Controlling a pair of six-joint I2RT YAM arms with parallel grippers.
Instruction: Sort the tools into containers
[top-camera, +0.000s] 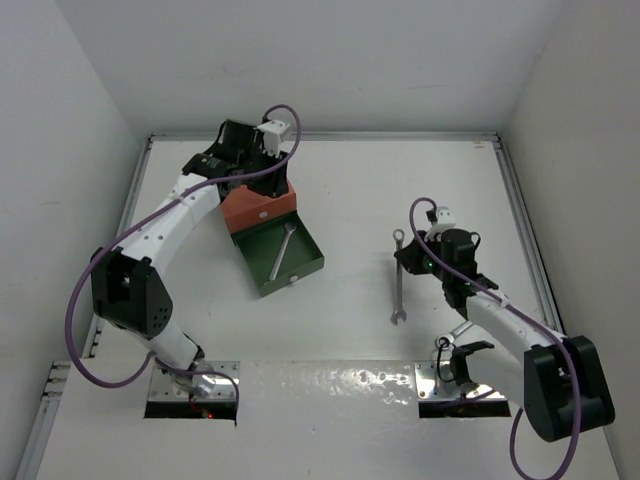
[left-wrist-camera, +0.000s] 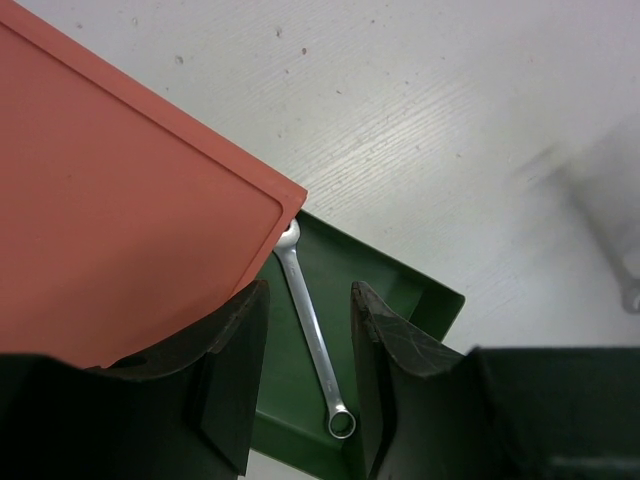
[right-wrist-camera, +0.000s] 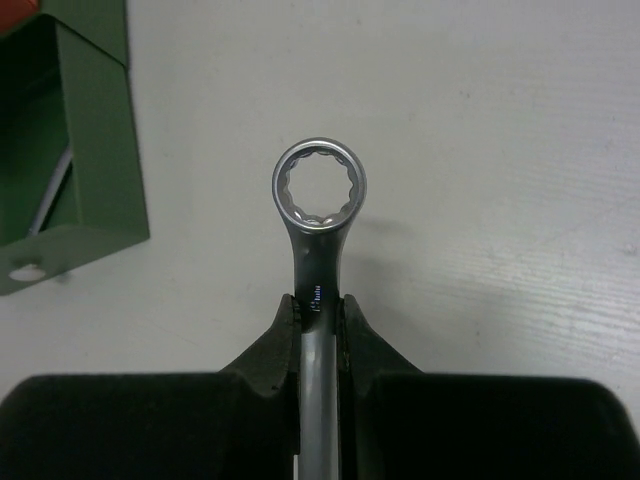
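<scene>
The box has an orange-red upper part (top-camera: 262, 208) and a dark green lower drawer (top-camera: 255, 255) pulled open toward the front. One silver wrench (top-camera: 283, 250) lies in the green drawer; it also shows in the left wrist view (left-wrist-camera: 312, 335). My left gripper (top-camera: 252, 180) hangs open and empty over the box, its fingers (left-wrist-camera: 235, 370) either side of that wrench from above. My right gripper (top-camera: 405, 258) is shut on the shaft of a second silver wrench (top-camera: 397, 290), whose ring end (right-wrist-camera: 319, 185) sticks out past the gripper (right-wrist-camera: 318, 300). No hex key is in view.
Purple cables (top-camera: 90, 300) loop along both arms. White walls close in the table on the left, back and right. The green drawer's corner (right-wrist-camera: 90, 150) shows left of the held wrench. A metal rail (top-camera: 525, 240) runs along the right edge.
</scene>
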